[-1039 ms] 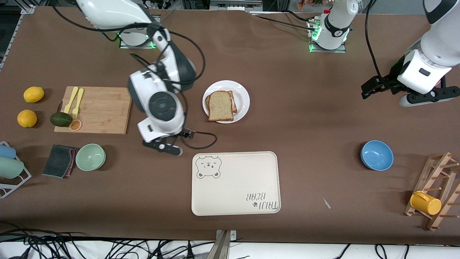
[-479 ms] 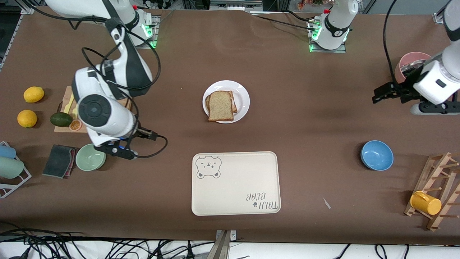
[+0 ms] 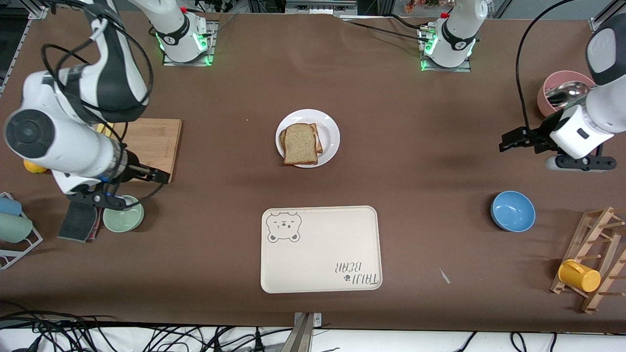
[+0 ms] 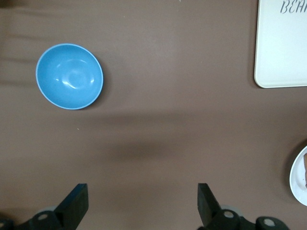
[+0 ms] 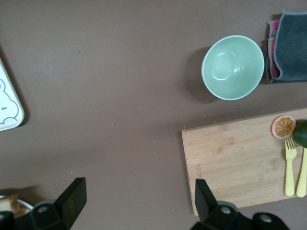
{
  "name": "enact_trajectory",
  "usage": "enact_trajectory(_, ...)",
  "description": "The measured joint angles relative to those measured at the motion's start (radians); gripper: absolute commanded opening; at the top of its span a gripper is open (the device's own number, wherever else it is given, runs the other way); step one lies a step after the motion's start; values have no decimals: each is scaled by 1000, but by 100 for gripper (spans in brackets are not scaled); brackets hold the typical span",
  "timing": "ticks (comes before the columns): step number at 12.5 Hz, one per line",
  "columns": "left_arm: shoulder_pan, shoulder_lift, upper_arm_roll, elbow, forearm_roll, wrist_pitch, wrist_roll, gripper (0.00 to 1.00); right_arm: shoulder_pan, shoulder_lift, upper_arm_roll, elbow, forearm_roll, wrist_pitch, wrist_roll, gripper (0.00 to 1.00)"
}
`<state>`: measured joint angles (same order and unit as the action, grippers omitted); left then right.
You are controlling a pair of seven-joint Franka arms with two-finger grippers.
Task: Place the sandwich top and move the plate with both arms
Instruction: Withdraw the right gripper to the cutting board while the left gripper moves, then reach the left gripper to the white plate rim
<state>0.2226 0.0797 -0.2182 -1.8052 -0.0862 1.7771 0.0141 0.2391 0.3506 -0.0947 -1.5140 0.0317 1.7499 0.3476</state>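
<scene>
- Front view: one white plate (image 3: 328, 128) sits mid-table, between the two arm bases and the tray.
- One sandwich top (image 3: 300, 144) lies on that plate, stacked over what lies beneath it, crust edges showing at its side.
- One cream tray (image 3: 320, 249) with a bear drawing lies nearer the front camera than the plate.
- Two bowls: a blue bowl (image 3: 512, 210) toward the left arm's end, a green bowl (image 3: 123, 213) toward the right arm's end.
- Left gripper (image 4: 141, 203) hovers over bare table near the blue bowl, fingers spread wide, holding nothing.
- Right gripper (image 5: 139, 199) hangs over the table at the edge of one cutting board (image 5: 240, 158), jaws wide, holding nothing.
- One yellow fork and one yellow knife rest on that board.
</scene>
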Motion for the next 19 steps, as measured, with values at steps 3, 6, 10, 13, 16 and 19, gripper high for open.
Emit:
enact_trajectory(3, 0, -1, -10, -68, -85, 49, 1, 100, -27, -72, 0, -101, 8, 82, -62, 100)
enact_trajectory(6, -1, -1, -26, -136, -194, 88, 1, 100, -112, -144, 11, -167, 9, 92, -151, 100)
enact_trajectory(10, -3, 17, -60, -206, -388, 164, 3, 100, -242, -223, 85, -176, 10, -13, -177, 100)
enact_trajectory(13, -11, 71, -146, -214, -458, 235, 0, 100, -260, -239, 93, -176, 6, -38, -195, 100)
enact_trajectory(16, -24, 165, -243, -228, -497, 350, -3, 100, -296, -283, 104, -175, 6, -38, -257, 100)
enact_trajectory(19, -28, 221, -327, -312, -681, 531, 18, 98, -300, -319, 121, -176, 0, -39, -267, 100)
